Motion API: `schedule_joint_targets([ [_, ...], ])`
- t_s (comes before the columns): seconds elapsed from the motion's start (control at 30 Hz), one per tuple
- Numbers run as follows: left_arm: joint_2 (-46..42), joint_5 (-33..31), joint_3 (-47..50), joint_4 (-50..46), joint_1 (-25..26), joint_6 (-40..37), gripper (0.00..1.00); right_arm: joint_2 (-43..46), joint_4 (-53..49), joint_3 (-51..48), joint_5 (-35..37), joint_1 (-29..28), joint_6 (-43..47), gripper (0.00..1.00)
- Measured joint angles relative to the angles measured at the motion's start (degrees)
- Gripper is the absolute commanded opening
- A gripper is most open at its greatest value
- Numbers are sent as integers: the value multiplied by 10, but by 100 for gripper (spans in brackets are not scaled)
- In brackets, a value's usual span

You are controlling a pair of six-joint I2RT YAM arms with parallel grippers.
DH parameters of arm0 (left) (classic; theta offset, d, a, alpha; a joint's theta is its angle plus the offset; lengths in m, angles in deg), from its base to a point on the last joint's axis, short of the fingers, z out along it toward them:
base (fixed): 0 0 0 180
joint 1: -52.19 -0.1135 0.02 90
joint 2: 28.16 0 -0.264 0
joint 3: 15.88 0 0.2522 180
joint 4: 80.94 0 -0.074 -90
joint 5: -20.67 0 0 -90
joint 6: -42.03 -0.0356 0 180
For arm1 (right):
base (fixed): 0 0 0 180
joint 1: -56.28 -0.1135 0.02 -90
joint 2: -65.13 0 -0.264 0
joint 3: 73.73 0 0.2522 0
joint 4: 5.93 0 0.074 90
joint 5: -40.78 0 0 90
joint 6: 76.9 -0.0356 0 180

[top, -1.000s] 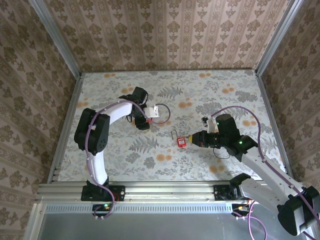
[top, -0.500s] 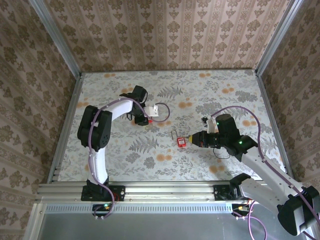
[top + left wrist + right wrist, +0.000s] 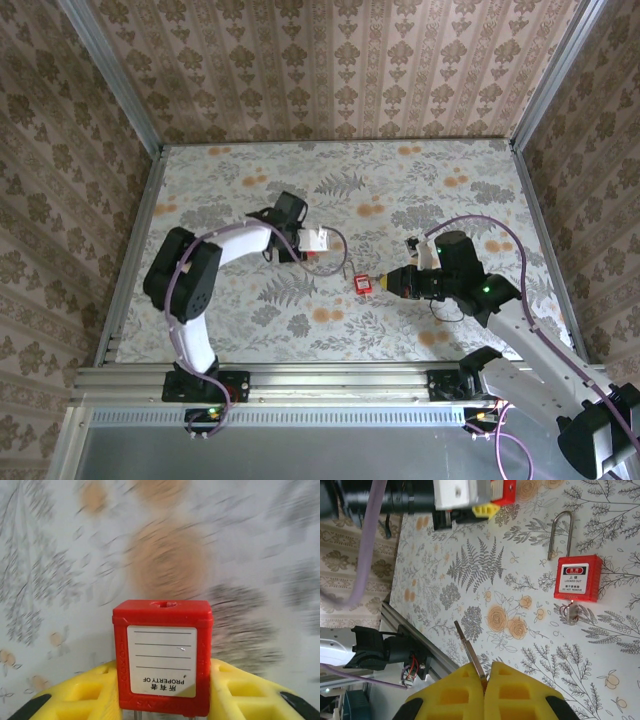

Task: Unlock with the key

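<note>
On table: loose padlock lies flat near right gripper.
Left gripper: pads clamped on red lock, keyhole facing out.
Right gripper: pinched fully closed on thin key.

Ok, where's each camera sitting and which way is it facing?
Top external: above and behind the bases, looking down on the table; both arms, left tool and right tool show.
Left wrist: on the left arm, looking along its yellow fingers at the held padlock.
Right wrist: on the right arm, looking past its shut tool and key at the lying padlock.
Shared: top and right wrist both show the lying padlock and left tool.
</note>
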Motion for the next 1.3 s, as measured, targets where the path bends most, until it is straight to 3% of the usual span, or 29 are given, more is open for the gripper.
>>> schedule_joint_targets([
  [0.17,-118,36,77,26,66,13,0,0,5,0,-6,-8,-17,0],
  [0.33,-194,52,98,43,116,22,0,-2,16,0,17,-68,-27,0],
  [0.53,-217,75,98,30,156,26,0,-8,38,-13,47,-103,-37,0],
  [0.9,-234,91,98,-4,193,28,0,-13,37,-14,89,-105,-22,0],
  [1.3,-234,91,98,-9,201,28,0,-27,40,-27,102,-105,-22,0],
])
